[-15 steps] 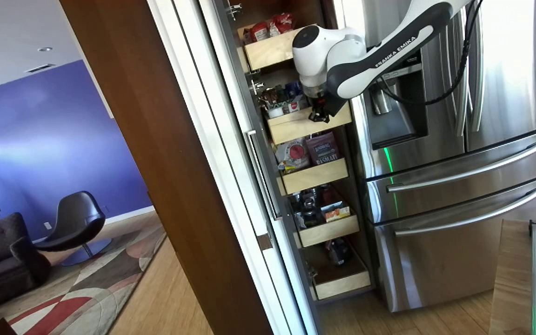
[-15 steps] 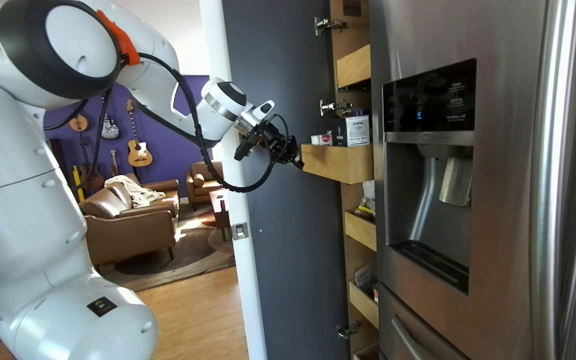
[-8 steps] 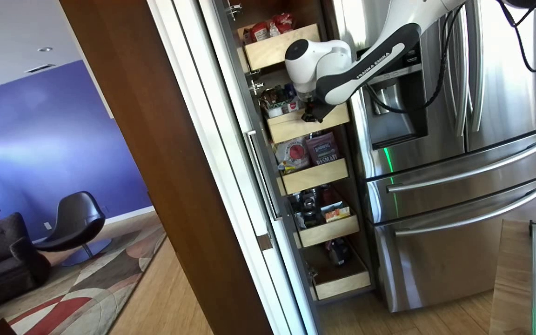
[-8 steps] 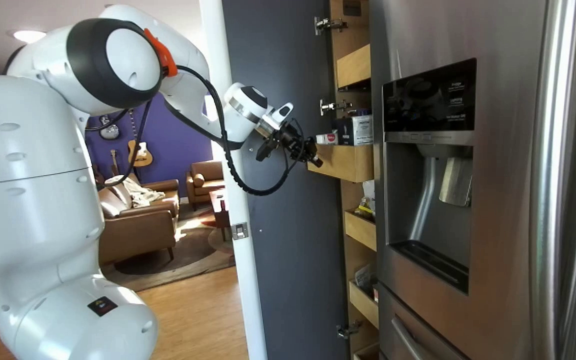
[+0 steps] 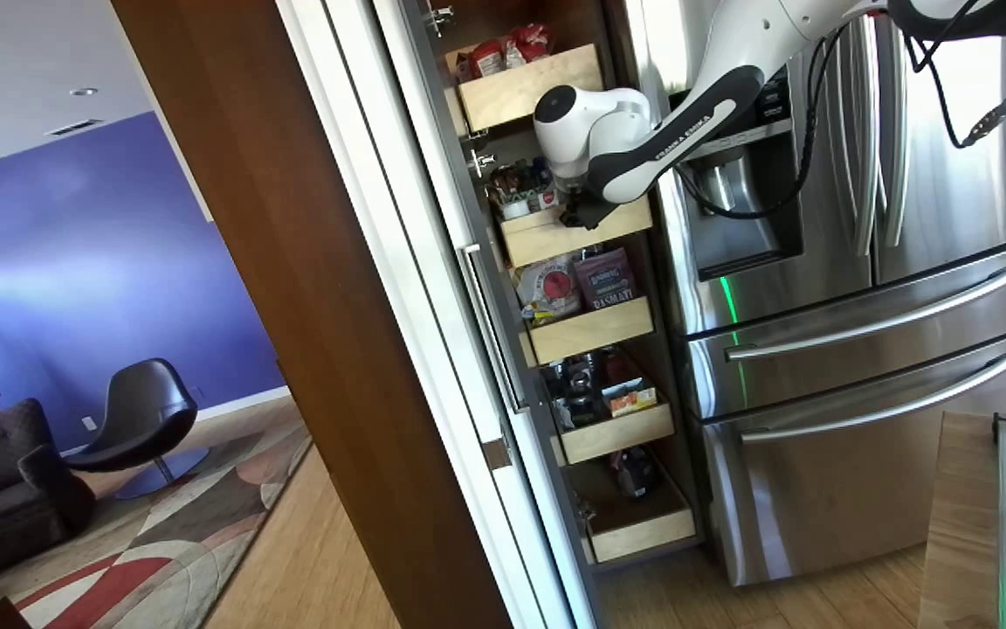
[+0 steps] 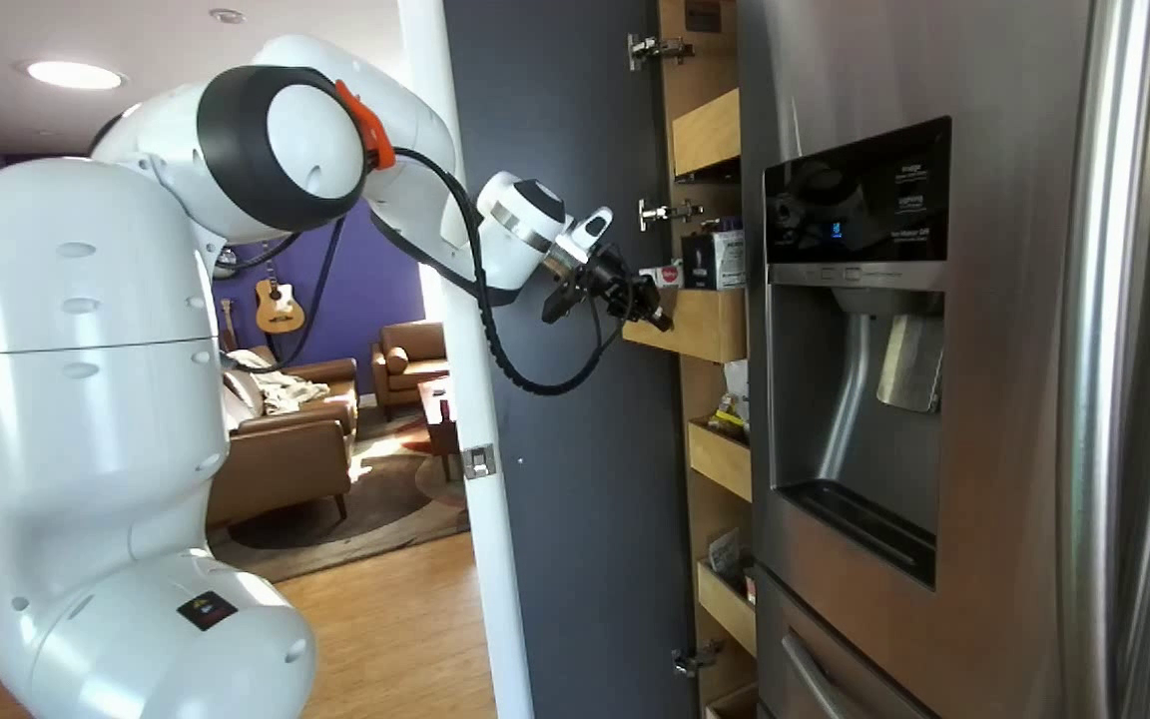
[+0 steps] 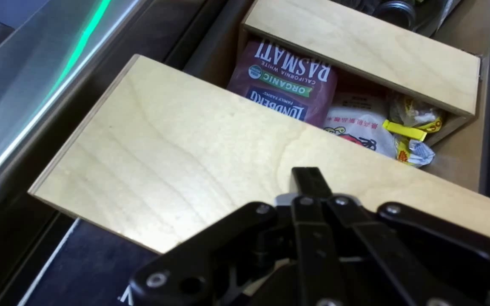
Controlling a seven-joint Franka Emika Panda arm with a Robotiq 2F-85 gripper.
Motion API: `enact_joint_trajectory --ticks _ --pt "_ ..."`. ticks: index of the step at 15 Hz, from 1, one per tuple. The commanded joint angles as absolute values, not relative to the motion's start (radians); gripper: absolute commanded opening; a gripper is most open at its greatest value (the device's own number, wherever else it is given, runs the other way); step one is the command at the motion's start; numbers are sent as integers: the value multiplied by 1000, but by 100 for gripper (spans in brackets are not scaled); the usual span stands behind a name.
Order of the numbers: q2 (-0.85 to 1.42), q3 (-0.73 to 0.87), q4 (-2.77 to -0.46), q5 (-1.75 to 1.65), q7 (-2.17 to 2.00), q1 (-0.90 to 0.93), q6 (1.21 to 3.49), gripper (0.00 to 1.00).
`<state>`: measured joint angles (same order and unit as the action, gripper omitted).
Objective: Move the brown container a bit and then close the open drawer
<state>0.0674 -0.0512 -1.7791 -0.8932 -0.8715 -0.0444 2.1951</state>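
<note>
The open drawer is a pale wood box with a plain front panel, seen in both exterior views (image 5: 538, 241) (image 6: 692, 332). It sticks out of the tall pantry, and its front fills the middle of the wrist view (image 7: 185, 148). My gripper is at the drawer's front in both exterior views (image 5: 575, 218) (image 6: 665, 318). In the wrist view the gripper (image 7: 311, 180) has its fingers together, tips against the panel, with nothing between them. A dark box (image 6: 713, 262) and a small white-and-red pack (image 6: 662, 276) stand in the drawer. I cannot pick out the brown container.
A steel fridge (image 5: 817, 498) stands beside the pantry. The grey pantry door (image 6: 585, 479) is open on the opposite side, with metal hinges (image 6: 670, 213). A higher drawer (image 5: 529, 87) and a lower drawer (image 7: 364, 55) with rice bags (image 7: 285, 78) are near.
My arm has moved toward the pantry with the gripper at the drawer front. The drawer and its contents have slid a little inward.
</note>
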Motion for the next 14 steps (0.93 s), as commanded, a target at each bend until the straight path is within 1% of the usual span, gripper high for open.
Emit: enact_joint_trajectory --ticks 1,4,8,14 --pt "118 -8 -1737 -922 -896 -32 2251 0" --pt "150 21 -1709 -919 -889 -39 2310 0" --pt "204 65 -1667 -900 -862 -56 2449 0" --pt "312 136 -1561 -889 -858 -65 2593 0"
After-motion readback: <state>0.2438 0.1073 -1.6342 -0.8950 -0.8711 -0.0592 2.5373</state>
